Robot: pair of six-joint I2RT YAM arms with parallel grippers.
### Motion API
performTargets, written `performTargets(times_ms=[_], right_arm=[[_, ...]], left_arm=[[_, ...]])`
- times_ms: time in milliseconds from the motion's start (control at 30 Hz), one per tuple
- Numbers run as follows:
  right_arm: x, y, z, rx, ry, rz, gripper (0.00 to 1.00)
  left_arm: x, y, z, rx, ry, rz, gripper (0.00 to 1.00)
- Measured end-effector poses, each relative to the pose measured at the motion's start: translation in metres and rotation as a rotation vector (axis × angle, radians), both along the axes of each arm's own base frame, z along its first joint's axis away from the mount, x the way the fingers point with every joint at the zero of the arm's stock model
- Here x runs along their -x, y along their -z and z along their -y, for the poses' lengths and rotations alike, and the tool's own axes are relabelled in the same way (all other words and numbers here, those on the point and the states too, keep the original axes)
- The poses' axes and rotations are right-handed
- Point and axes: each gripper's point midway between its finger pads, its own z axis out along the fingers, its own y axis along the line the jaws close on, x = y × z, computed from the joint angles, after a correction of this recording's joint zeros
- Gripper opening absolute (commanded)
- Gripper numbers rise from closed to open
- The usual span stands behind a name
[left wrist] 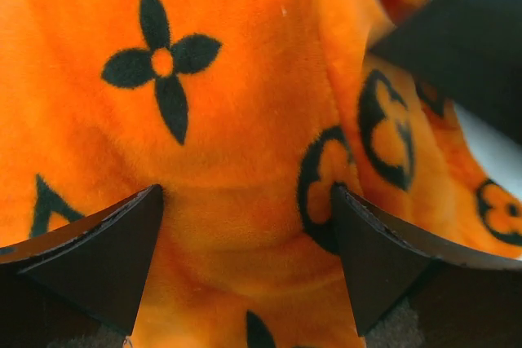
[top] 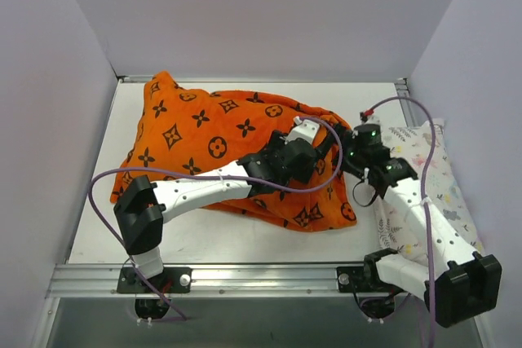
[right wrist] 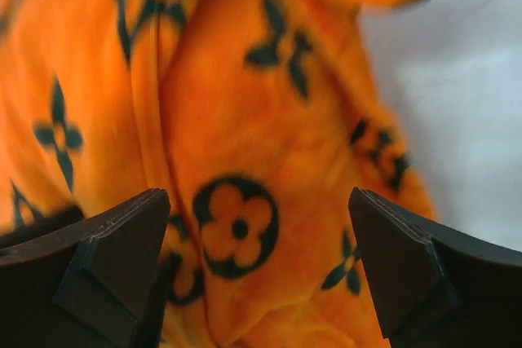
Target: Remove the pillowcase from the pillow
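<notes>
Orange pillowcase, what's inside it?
The pillowcase looks puffy and full, but its orange fabric covers whatever fills it. No pillow shows from above, so the inside stays hidden.

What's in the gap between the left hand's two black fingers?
Only the orange pillowcase: its plush fabric fills the gap of the open left hand, as the left wrist view shows.

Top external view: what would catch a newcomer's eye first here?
The bright orange pillowcase with black motifs, sprawled across the table's middle. The left tool and right tool meet at its right end, both open over the fabric. A floral-print pillow lies at the right edge.
</notes>
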Motion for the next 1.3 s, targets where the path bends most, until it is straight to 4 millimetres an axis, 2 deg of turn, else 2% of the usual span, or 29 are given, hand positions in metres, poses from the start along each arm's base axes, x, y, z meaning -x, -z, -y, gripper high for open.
performTargets(times_ms=[33,100,167,200,267,300,333,367,467,567,667,733,833,867,933,1033,1067,1100,1133,1233,1300], right_arm=[[0.013,0.015,-0.012,0.0,-0.04,-0.019,0.98],[0.023,0.035,-0.023,-0.003,-0.059,-0.032,0.98],[0.029,0.05,-0.03,0.0,-0.083,-0.056,0.93],[0.031,0.056,-0.033,0.002,-0.092,-0.067,0.91],[0.03,0.061,-0.039,-0.004,-0.101,-0.074,0.87],[0.029,0.063,-0.041,-0.01,-0.101,-0.069,0.77],[0.028,0.064,-0.041,-0.014,-0.103,-0.066,0.7],[0.028,0.065,-0.043,-0.02,-0.105,-0.062,0.48],[0.025,0.062,-0.044,-0.027,-0.103,-0.046,0.18],[0.023,0.062,-0.039,-0.011,-0.085,-0.038,0.06],[0.021,0.06,-0.027,-0.01,-0.053,-0.03,0.0],[0.019,0.061,-0.012,-0.032,-0.014,-0.032,0.0],[0.016,0.078,0.025,-0.051,0.095,-0.064,0.0],[0.018,0.086,0.03,-0.06,0.109,-0.083,0.0],[0.023,0.095,0.028,-0.079,0.095,-0.118,0.0],[0.028,0.098,0.011,-0.045,0.033,-0.134,0.3],[0.03,0.096,0.008,-0.013,0.021,-0.133,0.5],[0.032,0.093,0.003,0.02,0.005,-0.13,0.56],[0.033,0.087,0.0,0.056,-0.013,-0.118,0.68],[0.037,0.062,-0.009,0.136,-0.053,-0.062,0.79],[0.04,0.039,-0.016,0.16,-0.073,-0.003,0.86]], left_arm=[[-0.001,0.008,0.0,-0.019,-0.007,-0.003,0.91],[0.002,0.014,-0.004,-0.052,-0.006,-0.01,0.81],[0.0,0.008,-0.005,-0.034,-0.031,0.008,0.63],[-0.001,0.006,-0.007,-0.026,-0.049,0.016,0.43],[-0.006,0.001,-0.013,-0.017,-0.092,0.033,0.27],[-0.007,-0.001,-0.017,-0.015,-0.108,0.04,0.12],[-0.009,-0.003,-0.021,-0.012,-0.128,0.046,0.06],[-0.01,-0.006,-0.026,-0.014,-0.141,0.054,0.01],[-0.016,-0.016,-0.042,-0.01,-0.192,0.071,0.0],[-0.024,-0.025,-0.064,-0.002,-0.248,0.078,0.0],[-0.035,-0.029,-0.099,0.012,-0.329,0.072,0.0],[-0.043,-0.03,-0.127,0.027,-0.391,0.062,0.0],[-0.048,-0.03,-0.165,0.075,-0.462,0.035,0.0],[-0.047,-0.028,-0.171,0.094,-0.469,0.021,0.0],[-0.043,-0.022,-0.174,0.119,-0.463,-0.009,0.0],[-0.038,-0.008,-0.17,0.114,-0.447,-0.043,0.0],[-0.038,-0.003,-0.168,0.11,-0.445,-0.052,0.0],[-0.037,0.004,-0.165,0.103,-0.442,-0.061,0.0],[-0.036,0.01,-0.163,0.096,-0.439,-0.067,0.0],[-0.035,0.024,-0.157,0.082,-0.433,-0.08,0.0],[-0.036,0.026,-0.154,0.086,-0.429,-0.08,0.0]])
